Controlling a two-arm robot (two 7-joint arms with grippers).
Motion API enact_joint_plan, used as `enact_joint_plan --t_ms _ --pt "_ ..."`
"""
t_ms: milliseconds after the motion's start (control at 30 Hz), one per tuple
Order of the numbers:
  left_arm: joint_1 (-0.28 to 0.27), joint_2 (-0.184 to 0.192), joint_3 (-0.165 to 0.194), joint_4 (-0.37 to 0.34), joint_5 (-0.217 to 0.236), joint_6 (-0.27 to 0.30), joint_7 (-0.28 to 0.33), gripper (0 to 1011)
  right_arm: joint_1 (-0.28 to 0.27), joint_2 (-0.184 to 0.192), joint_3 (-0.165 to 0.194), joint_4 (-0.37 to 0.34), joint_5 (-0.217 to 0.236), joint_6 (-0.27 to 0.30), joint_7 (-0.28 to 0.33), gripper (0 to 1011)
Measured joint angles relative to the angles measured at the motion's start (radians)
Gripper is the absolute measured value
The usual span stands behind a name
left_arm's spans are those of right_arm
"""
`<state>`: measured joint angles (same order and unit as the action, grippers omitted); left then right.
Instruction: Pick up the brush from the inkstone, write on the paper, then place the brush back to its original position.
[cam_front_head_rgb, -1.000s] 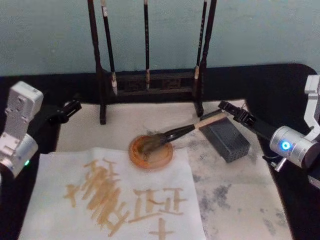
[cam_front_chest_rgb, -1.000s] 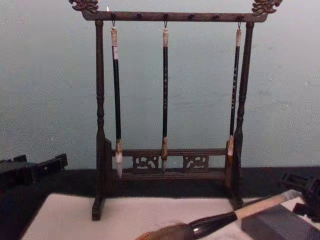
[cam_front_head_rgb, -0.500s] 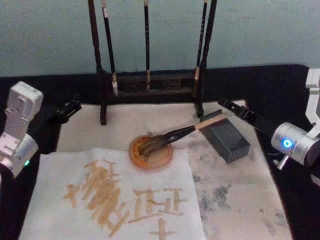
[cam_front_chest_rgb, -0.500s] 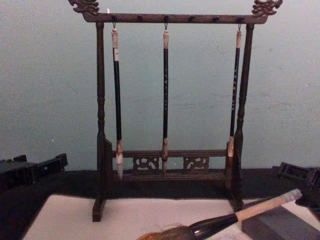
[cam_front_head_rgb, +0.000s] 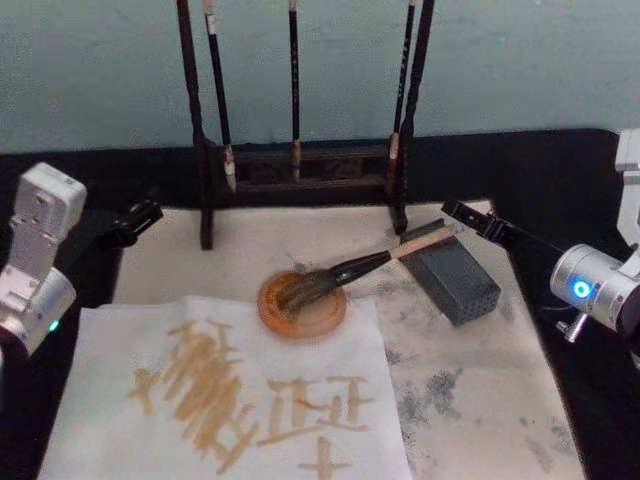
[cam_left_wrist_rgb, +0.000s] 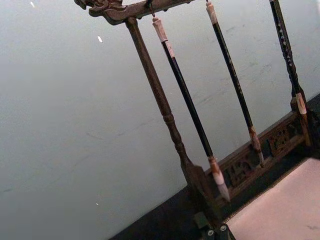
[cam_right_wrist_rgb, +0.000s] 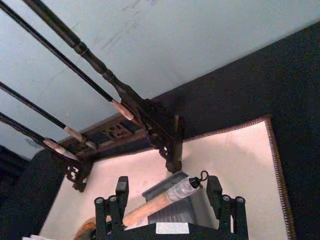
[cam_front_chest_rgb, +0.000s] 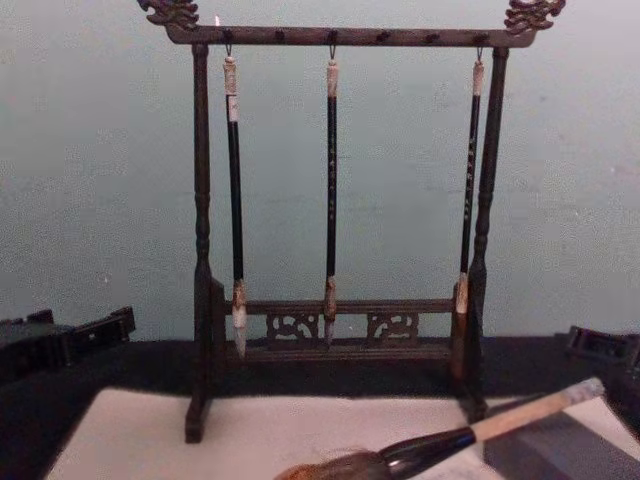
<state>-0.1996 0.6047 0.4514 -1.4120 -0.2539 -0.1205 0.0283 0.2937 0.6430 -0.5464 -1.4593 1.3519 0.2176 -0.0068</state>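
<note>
The large cream-white paper (cam_front_head_rgb: 230, 400), marked with tan strokes, lies in front of the round orange-brown inkstone (cam_front_head_rgb: 302, 308). The thick beige-and-black brush (cam_front_head_rgb: 365, 265) rests bristles-down in that inkstone, handle propped on a dark grey block (cam_front_head_rgb: 455, 278). The right gripper (cam_front_head_rgb: 470, 219), jaws spread and released, sits just right of the handle's end; the left gripper (cam_front_head_rgb: 135, 218) is far left of the inkstone, its jaws open too.

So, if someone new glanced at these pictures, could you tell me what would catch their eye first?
Probably the paper at the front left, covered in bold tan brush strokes. Just beyond it the brush lies with its bristles in the round inkstone and its pale handle propped on a dark grey block. Behind stands a tall wooden rack with three thin brushes hanging, while the right gripper sits open just off the handle's end.
</note>
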Motion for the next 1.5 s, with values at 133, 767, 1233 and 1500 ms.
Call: enact_joint_plan --t_ms 133,767,1233,1500 --pt "0.0 0.0 0.0 0.0 0.0 0.0 0.0 1002 -0.017 0.017 0.001 -0.038 -0.048 -0.016 -0.018 1003" --pt "0.0 0.0 0.0 0.0 0.0 0.0 0.0 1002 -0.122 0.081 0.015 -0.187 -0.266 -0.156 -0.032 1002" --pt "0.0 0.0 0.0 0.0 0.0 0.0 0.0 1002 -0.171 0.103 -0.004 -0.244 -0.48 -0.263 -0.037 1003" --pt "0.0 0.0 0.0 0.0 0.0 0.0 0.0 1002 -0.19 0.112 -0.026 -0.275 -0.573 -0.299 0.002 1003"
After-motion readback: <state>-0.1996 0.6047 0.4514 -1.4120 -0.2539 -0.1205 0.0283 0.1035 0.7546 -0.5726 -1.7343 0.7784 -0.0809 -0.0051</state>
